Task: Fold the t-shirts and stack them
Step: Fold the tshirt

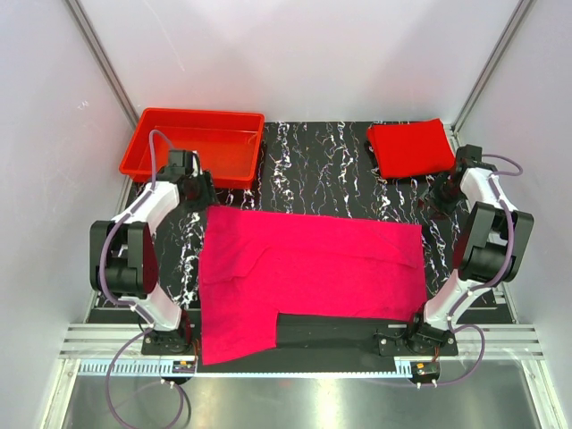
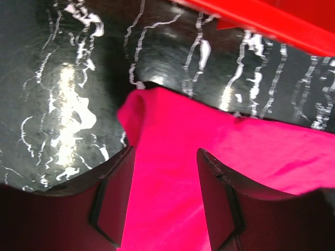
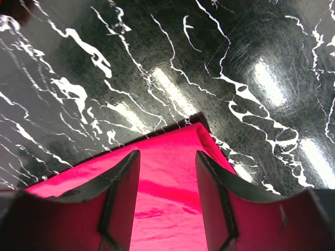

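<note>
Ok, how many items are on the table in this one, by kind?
T-shirts: 2 (magenta-pink t-shirt partly folded, red t-shirt folded at the far right)
Trays: 1 (red tray at the far left)
Total: 3

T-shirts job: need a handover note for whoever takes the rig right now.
Grippers: left gripper open, straddling the far-left corner of the pink t-shirt; right gripper open over its far-right corner.
Things: pink t-shirt partly folded mid-table; red t-shirt lies folded at the far right of the table.
Done: red t-shirt folded.
Left: finish folding the pink t-shirt, then stack the two.
</note>
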Controlling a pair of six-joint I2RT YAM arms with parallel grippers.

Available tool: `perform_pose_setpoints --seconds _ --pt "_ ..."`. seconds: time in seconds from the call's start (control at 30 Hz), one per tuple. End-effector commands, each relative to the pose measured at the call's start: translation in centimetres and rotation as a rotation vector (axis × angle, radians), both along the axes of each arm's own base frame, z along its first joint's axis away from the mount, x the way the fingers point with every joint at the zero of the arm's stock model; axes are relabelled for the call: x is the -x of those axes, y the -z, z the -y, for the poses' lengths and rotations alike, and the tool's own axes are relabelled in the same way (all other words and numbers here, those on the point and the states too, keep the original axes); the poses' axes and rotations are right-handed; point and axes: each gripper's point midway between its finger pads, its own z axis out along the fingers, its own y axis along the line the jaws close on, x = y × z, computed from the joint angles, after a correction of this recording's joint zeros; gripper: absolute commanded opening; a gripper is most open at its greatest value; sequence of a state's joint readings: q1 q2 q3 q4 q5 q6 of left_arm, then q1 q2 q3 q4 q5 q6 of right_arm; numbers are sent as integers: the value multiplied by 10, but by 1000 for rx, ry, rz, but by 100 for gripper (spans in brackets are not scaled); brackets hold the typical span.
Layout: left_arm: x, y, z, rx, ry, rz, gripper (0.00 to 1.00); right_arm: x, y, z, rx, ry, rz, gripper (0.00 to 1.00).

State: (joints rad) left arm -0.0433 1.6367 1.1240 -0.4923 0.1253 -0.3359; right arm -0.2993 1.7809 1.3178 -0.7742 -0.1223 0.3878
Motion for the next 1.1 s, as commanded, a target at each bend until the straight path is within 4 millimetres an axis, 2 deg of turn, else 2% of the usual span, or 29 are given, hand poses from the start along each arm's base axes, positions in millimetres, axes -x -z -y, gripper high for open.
perform_pose_setpoints --seconds 0.0,0.13,0.3,0.47,0.73,0.77,1.07 --pt "-16 -5 -14 -53 -14 47 55 8 9 -3 -5 -19 -37 53" --pt "-14 6 -12 -46 -9 16 55 21 17 -5 -4 -7 -74 54" --pt "-10 21 -15 -51 -17 -29 52 26 22 -8 -19 -12 -90 56" --pt "-9 23 -15 -39 -22 -33 49 29 29 -8 -16 -9 -110 55" --pt "-4 26 -9 -3 -21 -45 41 32 37 -7 -15 -17 -124 46" --pt "-3 27 -10 -4 -23 -45 40 33 39 -7 -11 -20 -131 43" --pt "-2 32 -9 1 -27 -60 33 32 47 -3 6 -20 -144 40"
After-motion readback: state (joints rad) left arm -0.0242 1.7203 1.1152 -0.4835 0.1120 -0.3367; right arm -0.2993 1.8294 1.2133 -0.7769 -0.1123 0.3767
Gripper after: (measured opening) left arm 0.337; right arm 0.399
